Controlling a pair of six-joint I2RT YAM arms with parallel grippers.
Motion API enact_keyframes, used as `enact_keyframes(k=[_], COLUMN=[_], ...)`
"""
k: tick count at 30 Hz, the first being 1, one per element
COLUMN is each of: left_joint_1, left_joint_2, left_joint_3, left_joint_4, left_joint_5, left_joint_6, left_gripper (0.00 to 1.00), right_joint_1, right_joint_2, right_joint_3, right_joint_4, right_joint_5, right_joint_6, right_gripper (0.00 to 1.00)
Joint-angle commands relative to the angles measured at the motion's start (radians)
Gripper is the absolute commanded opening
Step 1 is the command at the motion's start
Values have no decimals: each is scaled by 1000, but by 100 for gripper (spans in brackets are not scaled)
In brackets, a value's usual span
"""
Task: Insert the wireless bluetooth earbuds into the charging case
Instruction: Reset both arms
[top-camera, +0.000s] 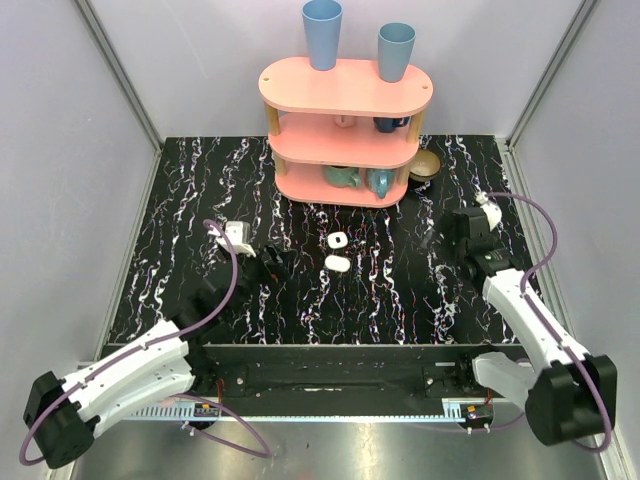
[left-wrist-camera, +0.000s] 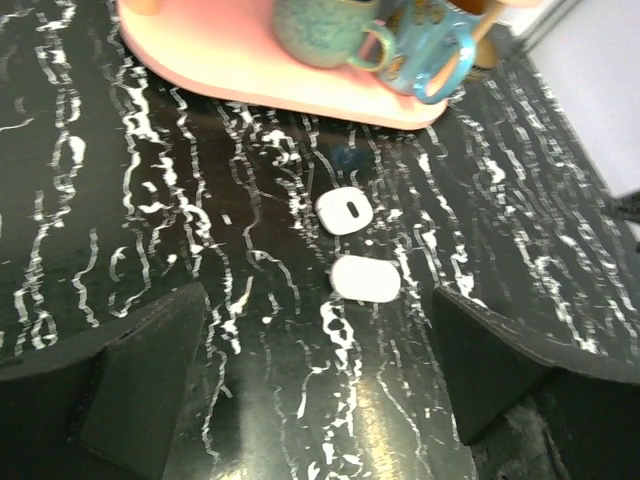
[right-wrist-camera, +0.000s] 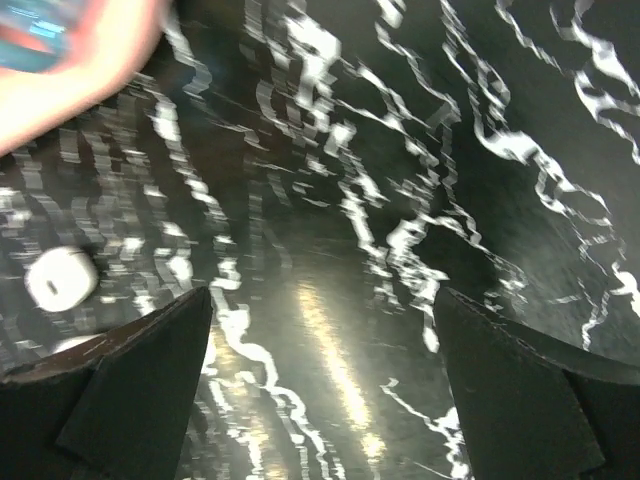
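The charging case (top-camera: 336, 240) lies on the black marble table in front of the pink shelf, a small white oval with a dark hollow (left-wrist-camera: 345, 211) facing up. A plain white oval piece (left-wrist-camera: 365, 279) lies just on its near side; whether the two join I cannot tell. The earbuds are hidden. My left gripper (left-wrist-camera: 320, 370) is open and empty just short of the plain oval, left of it in the top view (top-camera: 275, 260). My right gripper (right-wrist-camera: 325, 390) is open and empty over bare table, right of the case (right-wrist-camera: 60, 277), also seen from above (top-camera: 445, 238).
A pink three-tier shelf (top-camera: 345, 90) stands at the back centre with two blue cups (top-camera: 322, 33) on top and mugs (left-wrist-camera: 425, 50) on its lower tiers. A brown round object (top-camera: 425, 165) sits by its right foot. Grey walls enclose the table.
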Motion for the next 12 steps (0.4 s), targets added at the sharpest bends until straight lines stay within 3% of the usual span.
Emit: enact_keyframes(k=[1, 5, 12], left_joint_1=[1, 1, 1], left_joint_2=[44, 75, 23], left_joint_3=[139, 188, 182], left_joint_4=[-142, -227, -141], left_joint_5=[-185, -254, -293], left_joint_6=[21, 55, 118], left_gripper=[99, 99, 99], right_joint_1=[-100, -100, -100], right_joint_2=[50, 45, -28], right_joint_3=[-65, -62, -179], right_joint_4=[77, 120, 298], right_joint_5=[-157, -6, 405], right_joint_6=[-34, -72, -72], right_gripper=[100, 100, 100])
